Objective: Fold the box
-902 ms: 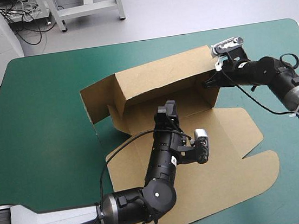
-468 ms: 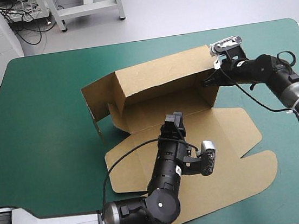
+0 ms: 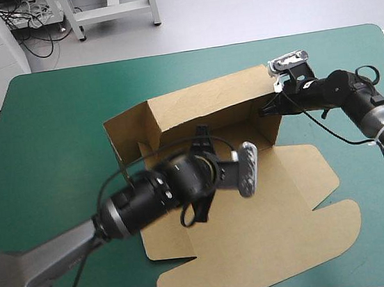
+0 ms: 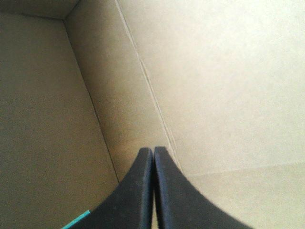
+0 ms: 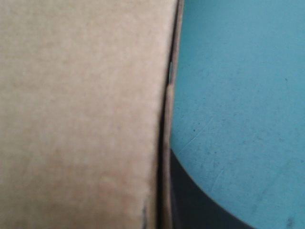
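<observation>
The box [image 3: 256,212] lies about the middle of the teal-green cover [image 3: 52,146], half raised. Its lid [image 3: 295,243] lies flat under and behind the left arm, toward the table's near edge. The left gripper [image 3: 202,131] reaches over that sheet into the tray part with its black fingers clenched tip to tip on nothing. In its wrist view the left gripper [image 4: 153,152] points at bare board just beside a crease, with an inner corner of the walls farther ahead; whether the tip touches the board I cannot tell. Ahead of it the back wall [image 3: 208,99] stands upright, and another wall [image 3: 124,134] stands off to its left. Farther off, at the far right corner, the right gripper [image 3: 269,109] grasps the side wall [image 5: 81,119]. The board's edge runs down between its fingers, with one finger [image 5: 205,210] showing on the outer side over the cover.
</observation>
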Controlling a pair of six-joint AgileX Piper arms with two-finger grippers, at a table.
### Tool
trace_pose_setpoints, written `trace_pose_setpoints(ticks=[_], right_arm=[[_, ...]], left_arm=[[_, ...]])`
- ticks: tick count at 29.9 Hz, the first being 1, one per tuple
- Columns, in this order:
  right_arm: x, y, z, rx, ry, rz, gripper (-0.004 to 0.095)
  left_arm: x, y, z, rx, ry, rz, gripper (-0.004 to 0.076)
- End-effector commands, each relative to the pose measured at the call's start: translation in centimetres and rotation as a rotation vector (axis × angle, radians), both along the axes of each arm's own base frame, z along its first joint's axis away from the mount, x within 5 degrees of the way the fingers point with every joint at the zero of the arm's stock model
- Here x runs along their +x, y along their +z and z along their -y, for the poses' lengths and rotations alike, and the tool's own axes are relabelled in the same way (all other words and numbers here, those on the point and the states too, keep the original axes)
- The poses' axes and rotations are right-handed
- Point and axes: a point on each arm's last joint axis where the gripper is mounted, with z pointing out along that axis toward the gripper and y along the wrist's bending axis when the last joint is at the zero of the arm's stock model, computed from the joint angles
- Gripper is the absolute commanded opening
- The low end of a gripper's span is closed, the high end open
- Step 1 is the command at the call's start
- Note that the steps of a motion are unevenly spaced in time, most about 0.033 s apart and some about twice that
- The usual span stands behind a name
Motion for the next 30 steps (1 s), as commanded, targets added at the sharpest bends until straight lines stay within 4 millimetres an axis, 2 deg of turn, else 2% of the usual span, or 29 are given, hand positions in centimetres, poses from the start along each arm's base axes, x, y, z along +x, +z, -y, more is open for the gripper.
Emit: trace_pose_setpoints(ticks=[1, 4, 7, 8, 10, 12, 14, 17, 20, 25, 28, 30], right_arm=[[-0.4, 2.9, 0.1, 0.047, -0.028, 0.091, -0.0016], [-0.4, 2.9, 0.1, 0.046, -0.027, 0.091, -0.0016], [-0.4, 2.8, 0.1, 0.041, -0.028, 0.091, -0.0016], [-0.3, 2.8, 0.1, 0.038, -0.028, 0.091, -0.0016], [-0.4, 2.8, 0.1, 0.037, -0.026, 0.087, -0.0016], [-0.4, 2.8, 0.1, 0.035, -0.024, 0.085, -0.0015], [-0.4, 2.8, 0.2, 0.030, -0.023, 0.086, -0.0016], [-0.4, 2.8, 0.2, 0.028, -0.022, 0.087, -0.0016], [-0.4, 2.8, 0.2, 0.028, -0.024, 0.090, -0.0016], [-0.3, 2.7, 0.2, 0.027, -0.024, 0.086, -0.0016], [-0.1, 2.3, 0.1, 0.028, -0.026, 0.074, -0.0016], [0.0, 2.1, 0.1, 0.027, -0.024, 0.066, -0.0016]], left_arm=[[2.0, 6.4, -4.4, -0.181, 0.083, -0.071, -0.0012], [5.4, 9.8, -8.4, -0.390, 0.231, -0.099, -0.0012], [8.0, 12.5, -12.9, -0.610, 0.362, -0.112, -0.0012], [8.8, 12.9, -14.2, -0.675, 0.408, -0.117, -0.0012], [10.6, 13.4, -18.1, -0.813, 0.577, -0.119, -0.0012], [12.3, 13.0, -22.3, -0.909, 0.769, -0.146, -0.0012], [13.3, 12.0, -26.1, -0.968, 0.933, -0.206, -0.0012], [13.9, 9.8, -30.5, -1.033, 1.089, -0.293, -0.0020], [14.0, 7.1, -33.6, -1.111, 1.202, -0.389, -0.0032], [13.9, 2.1, -36.5, -1.183, 1.312, -0.504, -0.0032], [13.9, -0.5, -37.2, -1.213, 1.358, -0.536, -0.0032], [13.9, -1.5, -37.2, -1.209, 1.370, -0.543, -0.0032]])
